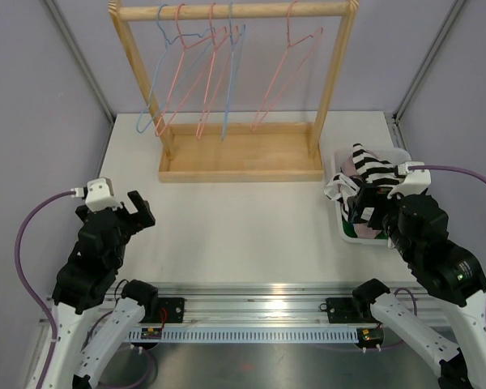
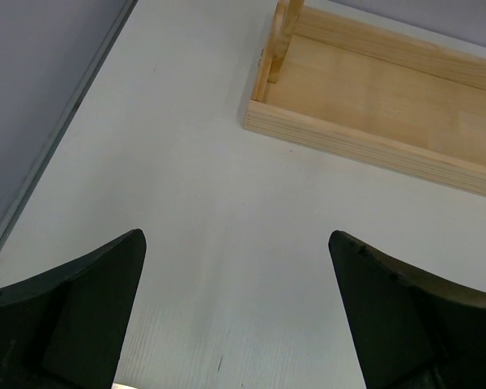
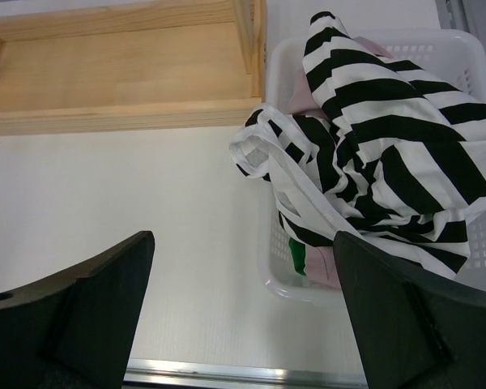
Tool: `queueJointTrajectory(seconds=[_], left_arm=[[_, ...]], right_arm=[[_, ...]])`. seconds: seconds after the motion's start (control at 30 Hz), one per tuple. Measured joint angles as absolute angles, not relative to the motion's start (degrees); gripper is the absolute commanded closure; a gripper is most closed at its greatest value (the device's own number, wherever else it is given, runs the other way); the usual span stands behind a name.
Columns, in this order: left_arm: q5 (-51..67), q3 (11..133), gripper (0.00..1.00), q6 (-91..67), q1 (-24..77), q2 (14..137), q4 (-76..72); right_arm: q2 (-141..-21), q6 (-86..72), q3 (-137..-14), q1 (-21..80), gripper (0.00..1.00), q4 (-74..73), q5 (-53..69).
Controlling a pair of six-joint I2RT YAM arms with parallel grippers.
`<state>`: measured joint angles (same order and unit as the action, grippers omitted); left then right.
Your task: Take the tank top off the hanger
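A black-and-white striped tank top [image 1: 366,167] lies heaped in a white basket [image 1: 398,156] at the right, one strap hanging over the rim; it shows large in the right wrist view [image 3: 381,138]. Several bare wire hangers [image 1: 219,73], pink and blue, hang on the wooden rack [image 1: 235,162]; no garment is on any of them. My left gripper [image 1: 135,208] is open and empty above bare table at the left [image 2: 236,243]. My right gripper [image 1: 364,209] is open and empty, just in front of the basket [image 3: 243,243].
The rack's wooden base tray [image 2: 389,105] stands at the back centre of the white table. Pink and green cloth [image 3: 312,255] lies under the tank top in the basket [image 3: 283,288]. Grey walls stand left and right. A metal rail [image 1: 251,312] runs along the near edge.
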<state>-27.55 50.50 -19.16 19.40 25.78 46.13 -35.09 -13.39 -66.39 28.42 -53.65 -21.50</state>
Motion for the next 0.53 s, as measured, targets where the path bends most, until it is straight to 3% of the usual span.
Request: queueJointTrajectory(seconds=[0.53], left_arm=[[-26.33,49.45,0.01,-18.39,19.38,25.65,45.04]], right_arm=[[-35.16,-13.41,-66.32,28.42,0.0,-52.58,-21.37]])
